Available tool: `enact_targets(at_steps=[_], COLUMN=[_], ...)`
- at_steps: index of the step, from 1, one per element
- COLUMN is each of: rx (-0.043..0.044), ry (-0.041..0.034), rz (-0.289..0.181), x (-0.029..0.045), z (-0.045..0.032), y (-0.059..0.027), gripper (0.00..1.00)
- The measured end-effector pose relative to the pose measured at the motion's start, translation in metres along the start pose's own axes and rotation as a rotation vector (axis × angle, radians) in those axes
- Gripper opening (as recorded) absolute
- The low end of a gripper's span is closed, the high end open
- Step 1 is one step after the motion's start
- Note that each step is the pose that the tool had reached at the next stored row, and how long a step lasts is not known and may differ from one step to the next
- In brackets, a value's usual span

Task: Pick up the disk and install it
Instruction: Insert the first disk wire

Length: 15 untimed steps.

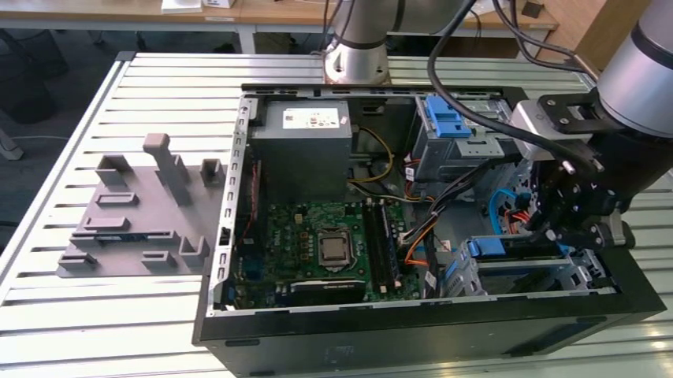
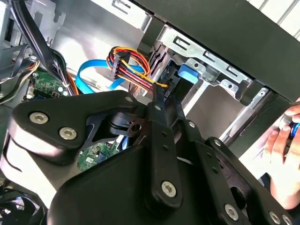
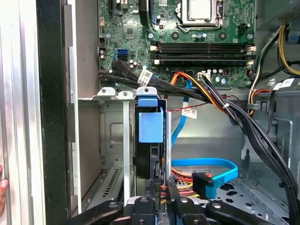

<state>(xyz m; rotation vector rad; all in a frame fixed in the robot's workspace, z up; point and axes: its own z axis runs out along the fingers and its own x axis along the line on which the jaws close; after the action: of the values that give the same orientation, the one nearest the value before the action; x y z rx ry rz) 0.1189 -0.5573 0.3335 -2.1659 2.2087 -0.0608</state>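
Hovering over the case's drive bay (image 3: 119, 140), your gripper (image 3: 161, 199) is not holding the disk (image 3: 151, 124), which is standing on edge in the slot; jaws slightly open near its rear edge.

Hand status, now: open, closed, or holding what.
Hand: slightly open, holding nothing; the disk stands on edge in the drive cage.

disk (image 3: 151, 140) mostly hidden in bay, hand (image 2: 286, 154) cut off
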Motion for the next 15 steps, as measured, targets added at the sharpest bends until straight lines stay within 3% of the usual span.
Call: enact_targets(at_steps=[5, 8, 15], rx=[0.0000, 0.0000, 0.0000], ry=[-0.0020, -0.0018, -0.0018], rz=[0.000, 0.000, 0.000], x=[0.0000, -0.0001, 0.0000], z=[-0.0046, -0.0054, -0.0073], y=[-0.0003, -0.0003, -0.0004], gripper=[0.22, 0.11, 0.11])
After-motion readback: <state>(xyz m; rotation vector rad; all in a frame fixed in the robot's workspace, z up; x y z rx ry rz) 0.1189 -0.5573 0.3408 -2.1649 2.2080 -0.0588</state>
